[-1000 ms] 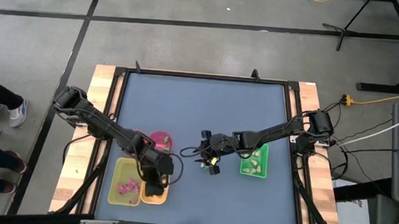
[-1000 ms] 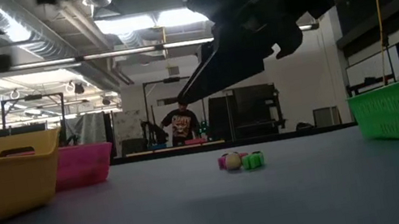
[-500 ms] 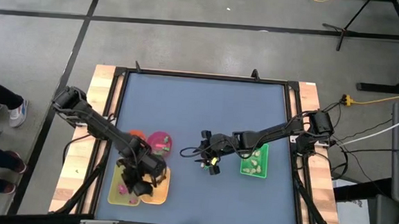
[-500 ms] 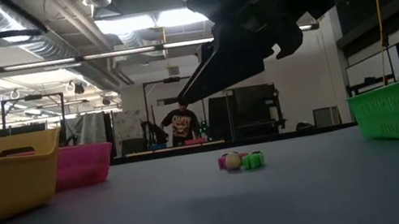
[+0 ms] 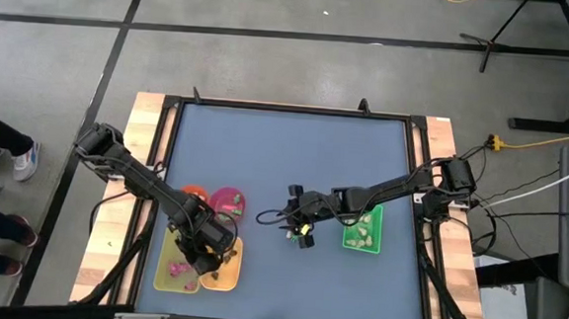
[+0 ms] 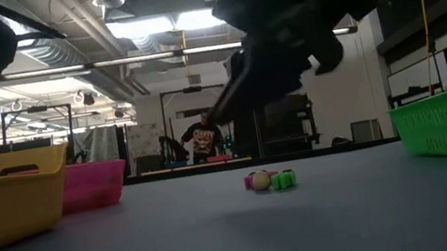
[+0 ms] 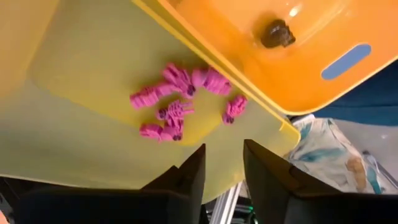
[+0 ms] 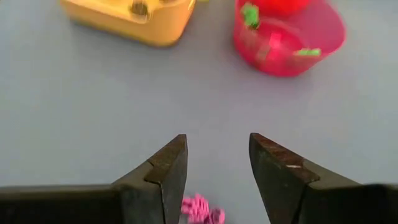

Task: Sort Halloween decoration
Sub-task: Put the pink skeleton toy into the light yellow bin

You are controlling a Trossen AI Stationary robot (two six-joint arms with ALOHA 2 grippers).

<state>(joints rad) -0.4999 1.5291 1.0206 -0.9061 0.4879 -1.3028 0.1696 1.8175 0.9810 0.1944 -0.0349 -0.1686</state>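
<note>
Now that the left gripper (image 7: 219, 177) has moved over from the orange bin (image 5: 226, 271) and hangs above the yellow tray (image 5: 168, 241) at the lower left of the high view, its fingers have spread apart and hold nothing. A bunch of magenta trinkets (image 7: 183, 102) lies inside that tray, so a piece was likely just dropped there. A few dark brown trinkets sit in the orange bin. Near the middle of the tabletop (image 5: 285, 155), the right gripper (image 8: 214, 177) waits open and empty over a magenta trinket (image 8: 200, 208). More loose trinkets (image 6: 268, 179) are not yet sorted.
</note>
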